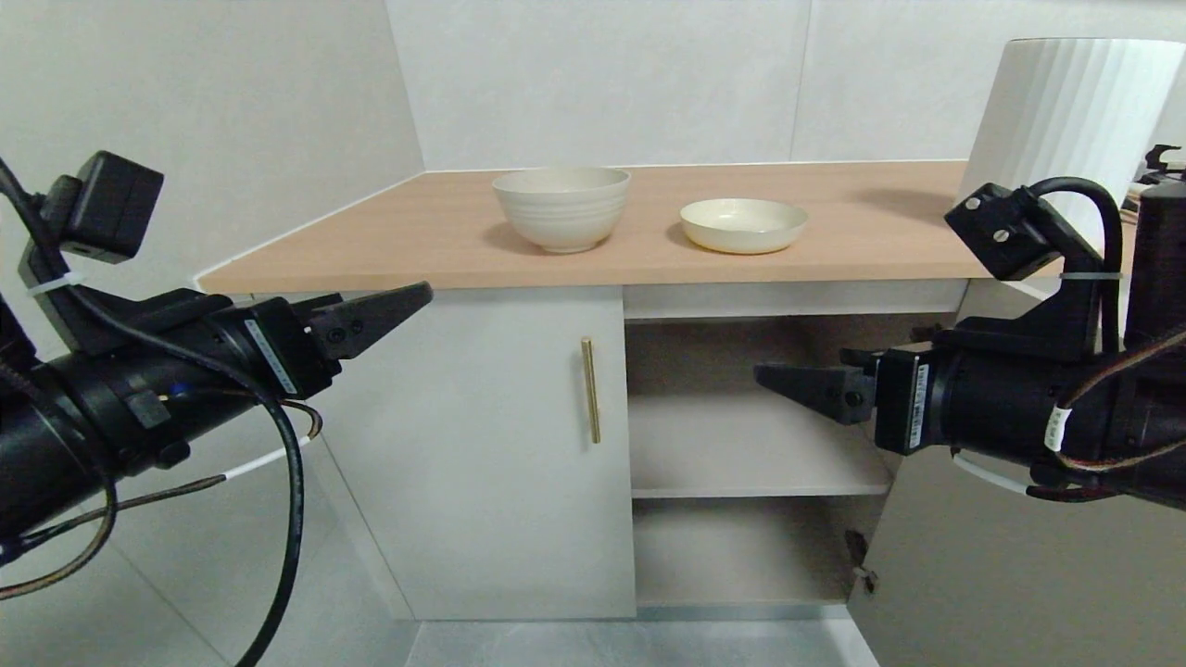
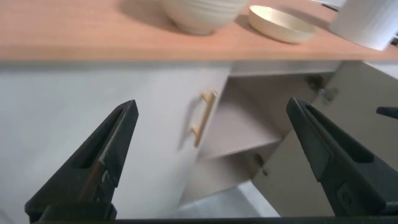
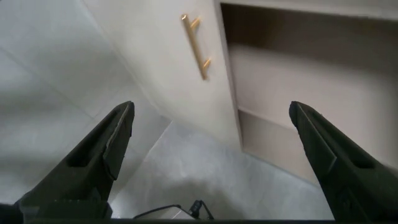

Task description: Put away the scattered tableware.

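left gripper (image 1: 412,298) wide open, holds nothing, low by the shut door (image 1: 482,445) | right gripper (image 1: 774,378) wide open, holds nothing, at the open cupboard | bowl (image 1: 561,208) and dish (image 1: 743,225) on the counter (image 1: 862,232), near but apart, not picked up yet | dish has nothing in it; bowl's inside is hidden | cupboard likely open so they can go on the shelf (image 1: 750,445)

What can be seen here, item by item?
bowl: one, cream, ribbed, on the countertop.
shallow dish: one, cream, right of the bowl, apart from it.
ribbed vessel: one, white, tall, at the countertop's right end.
countertop: one, light wood, atop the cabinet.
cabinet: one, white, left door shut, right door open onto a shelf.
handle: one, gold, upright on the shut door.
left gripper: black, open, below counter height.
right gripper: black, open, before the open compartment.
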`<state>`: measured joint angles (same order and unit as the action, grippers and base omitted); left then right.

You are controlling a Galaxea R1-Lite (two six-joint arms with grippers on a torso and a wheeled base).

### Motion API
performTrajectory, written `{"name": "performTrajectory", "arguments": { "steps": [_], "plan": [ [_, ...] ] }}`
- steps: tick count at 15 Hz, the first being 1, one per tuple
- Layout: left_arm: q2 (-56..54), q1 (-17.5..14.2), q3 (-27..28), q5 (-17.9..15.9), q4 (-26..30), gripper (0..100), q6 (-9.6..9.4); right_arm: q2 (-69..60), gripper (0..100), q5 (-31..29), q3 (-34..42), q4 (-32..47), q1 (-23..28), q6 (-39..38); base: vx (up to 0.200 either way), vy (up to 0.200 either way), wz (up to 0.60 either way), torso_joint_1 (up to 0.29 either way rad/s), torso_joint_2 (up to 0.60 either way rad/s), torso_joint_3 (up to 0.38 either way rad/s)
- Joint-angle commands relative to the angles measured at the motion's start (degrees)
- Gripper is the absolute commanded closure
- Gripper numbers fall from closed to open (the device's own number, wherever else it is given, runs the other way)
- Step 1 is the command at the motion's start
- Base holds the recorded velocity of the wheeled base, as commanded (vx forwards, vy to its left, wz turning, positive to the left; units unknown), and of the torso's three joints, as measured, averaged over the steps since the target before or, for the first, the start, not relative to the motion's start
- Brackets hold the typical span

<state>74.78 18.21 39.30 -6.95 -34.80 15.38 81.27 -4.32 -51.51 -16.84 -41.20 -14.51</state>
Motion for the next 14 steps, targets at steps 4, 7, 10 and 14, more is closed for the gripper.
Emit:
{"name": "performTrajectory", "arguments": {
  "steps": [4,7,10,14],
  "plan": [
    [-0.4,0.1,-0.2,0.0,-0.3,0,0.17,-2.3,0,3.3,0.4,0.0,0.0,-2.6,0.1,0.0,0.0,0.002,0.0,0.002],
    [-2.7,0.2,-0.1,-0.2,0.1,0,0.17,-4.9,0,5.1,1.1,2.3,-1.1,-2.7,0.0,0.0,0.0,0.0,0.0,0.0],
    [-2.6,0.4,-0.2,-1.5,0.1,0,0.17,-4.8,0,5.3,1.3,2.3,-1.3,-2.5,0.0,0.0,0.0,0.0,0.0,0.0],
    [-0.8,0.4,-0.1,-4.0,0.1,0,0.08,-4.6,0,5.2,1.8,2.3,-1.3,-1.7,0.0,0.0,0.0,0.0,0.0,0.0]
  ]
}}
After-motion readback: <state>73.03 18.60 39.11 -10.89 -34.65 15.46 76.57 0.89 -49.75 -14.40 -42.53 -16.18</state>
